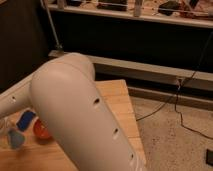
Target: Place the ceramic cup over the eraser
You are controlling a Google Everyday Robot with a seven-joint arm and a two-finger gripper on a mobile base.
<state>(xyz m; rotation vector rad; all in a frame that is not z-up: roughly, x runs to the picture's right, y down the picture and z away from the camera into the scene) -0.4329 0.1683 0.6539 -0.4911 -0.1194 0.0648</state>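
My white arm [75, 110] fills the middle of the camera view and hides most of the wooden table [120, 107]. A small light-blue cup [15, 139] shows at the lower left, beside the orange-red bowl [41, 131]. My gripper [6, 134] is at the left edge right by the cup, mostly cut off by the frame. I cannot tell whether it touches the cup. The black eraser is hidden or out of view.
A flat blue pad [26, 120] lies just left of the bowl. The table's right edge [136, 131] drops to a speckled floor with a black cable [180, 112]. A dark shelf unit [140, 40] stands behind the table.
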